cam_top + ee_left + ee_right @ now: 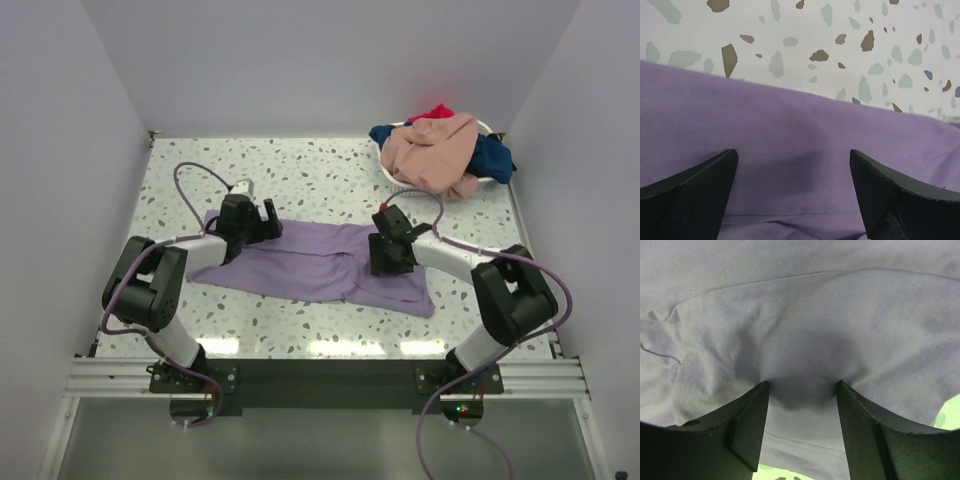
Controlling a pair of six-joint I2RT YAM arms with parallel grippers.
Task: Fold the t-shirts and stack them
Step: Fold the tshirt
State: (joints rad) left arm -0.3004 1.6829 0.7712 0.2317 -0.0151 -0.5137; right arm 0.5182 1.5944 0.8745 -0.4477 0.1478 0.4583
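White walls close in a speckled table [320, 180]. From the top view, the lavender t-shirt [320, 265] lies spread across the table's middle, just ahead of both arms. The left gripper [268, 222] sits over its left half, near the back edge, and the right gripper [388, 262] is down on its right half. At the far right a white basket [398, 182] holds a heap: a peach t-shirt [432, 150] on top, a navy one [494, 158] and a red one [436, 112] underneath.

From the left wrist view, its fingers [700, 185] stand spread wide and released over flat lavender cloth [790, 125], whose edge meets bare table [805, 30].

From the right wrist view, its fingers [750, 425] stand partway apart, tips pressed into the shirt [805, 315]. A pucker of cloth rises between them, not clenched.
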